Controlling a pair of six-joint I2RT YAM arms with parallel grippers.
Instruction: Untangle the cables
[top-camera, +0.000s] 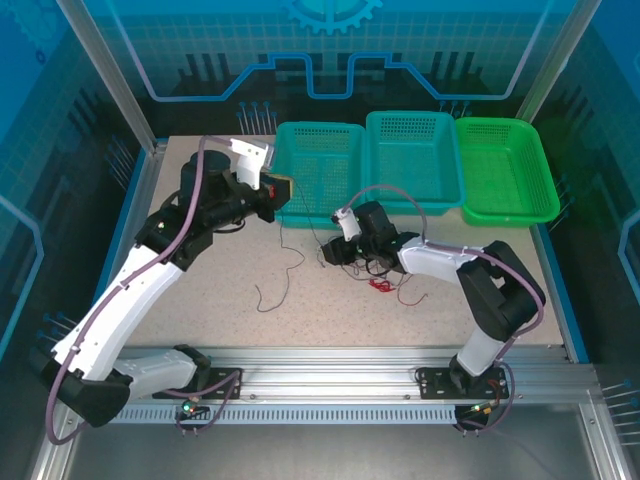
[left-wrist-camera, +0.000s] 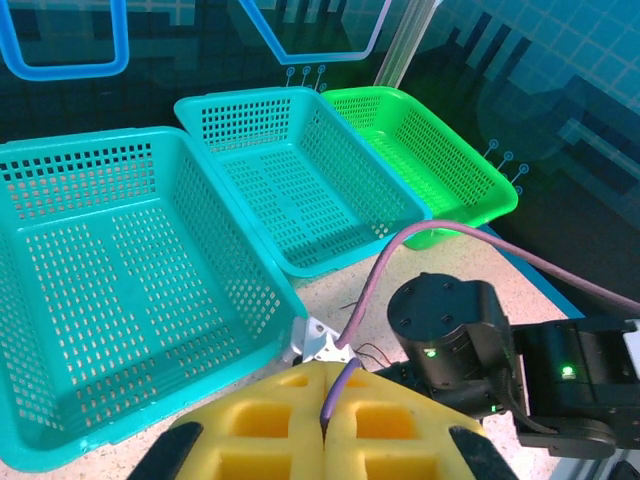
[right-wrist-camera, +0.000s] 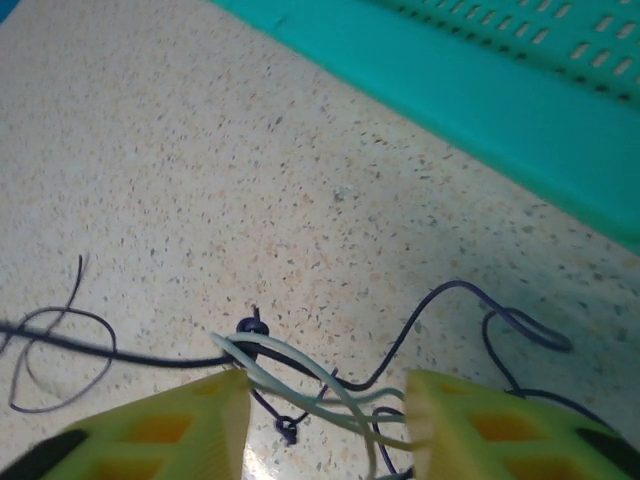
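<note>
The cables (top-camera: 362, 266) lie on the table (top-camera: 200, 300) right of centre, a small tangle of dark and whitish strands. A red connector (top-camera: 380, 285) sits at the tangle's near edge. One thin dark strand trails off to the left and ends in a loose curl nearer the table's middle.

The right gripper (top-camera: 333, 252) is down at the left side of the tangle. In its wrist view the two yellow fingers (right-wrist-camera: 150, 440) stand well apart. A few whitish strands run across the gap between them, and dark strands loop on the table just beyond. Nothing is pinched there.

Farther off and to the left, the left gripper (top-camera: 280, 195) hangs above the table at the near left corner of the left basket (top-camera: 320, 165). Its wrist view shows the yellow pads (left-wrist-camera: 260, 430) pressed together. In the top view a thin dark strand drops straight from its tip to the table and joins the trailing curl. The pinch point itself is too small to make out.

Along the far edge three baskets stand side by side, touching. After the left teal one come the middle basket (top-camera: 412, 150), also teal, and the green basket (top-camera: 505, 165) on the right.
</note>
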